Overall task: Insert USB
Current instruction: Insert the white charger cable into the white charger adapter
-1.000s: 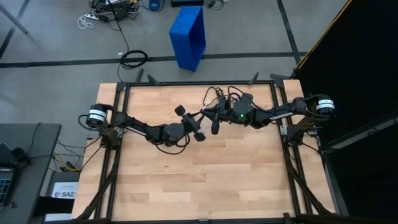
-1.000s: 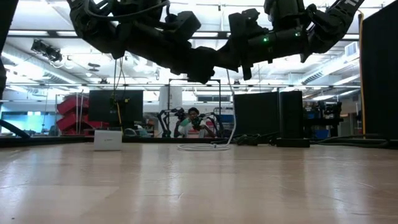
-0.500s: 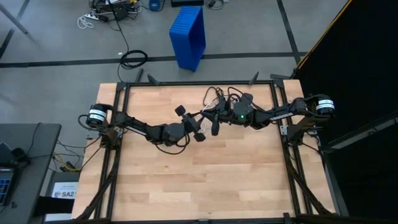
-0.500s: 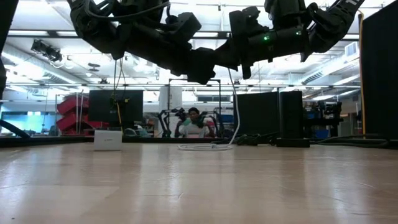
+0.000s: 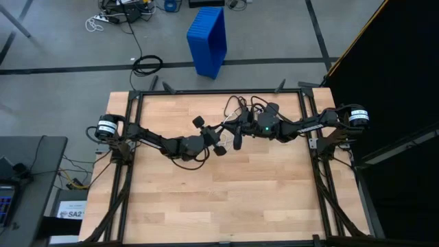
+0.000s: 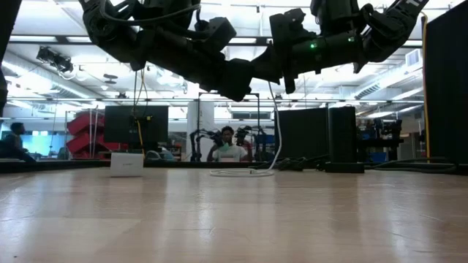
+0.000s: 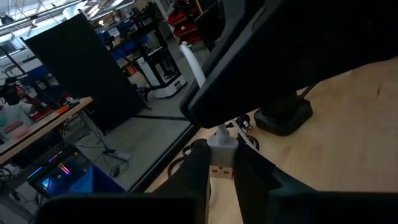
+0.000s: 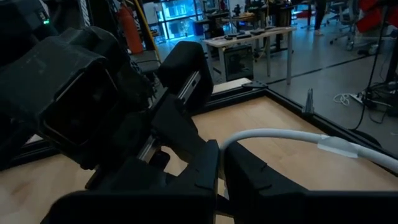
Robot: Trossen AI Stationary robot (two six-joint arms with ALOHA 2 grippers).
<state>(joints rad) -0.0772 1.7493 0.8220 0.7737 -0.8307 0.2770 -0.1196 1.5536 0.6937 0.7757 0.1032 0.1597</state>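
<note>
The USB is a thin white cable with a small white plug [image 7: 221,163] that has a metal end. Both grippers meet in mid-air over the table's far middle. My left gripper [image 5: 221,140] [image 7: 221,171] is shut on the plug. My right gripper [image 5: 235,134] [image 8: 219,167] faces it and is shut on the cable [image 8: 280,134] just behind the plug. From there the cable hangs down [image 6: 276,124], and its loop [image 6: 238,172] lies on the table near the far edge. My left gripper pinches the white plug body [image 7: 221,149] between its two fingers, with the plug's metal end [image 7: 220,171] lying between the fingertips. The plug is lifted clear of the table. My right gripper pinches the white cable [image 8: 231,142] between its two fingertips, close behind the plug. The cable arcs away sideways, lifted, and then hangs slack down to the table.
A black adapter box [image 6: 344,166] with black cords [image 5: 241,107] sits near the far edge, right of the white loop. A small white box [image 6: 126,164] stands at the far left. Bare wooden tabletop [image 5: 226,199] spreads toward the near edge.
</note>
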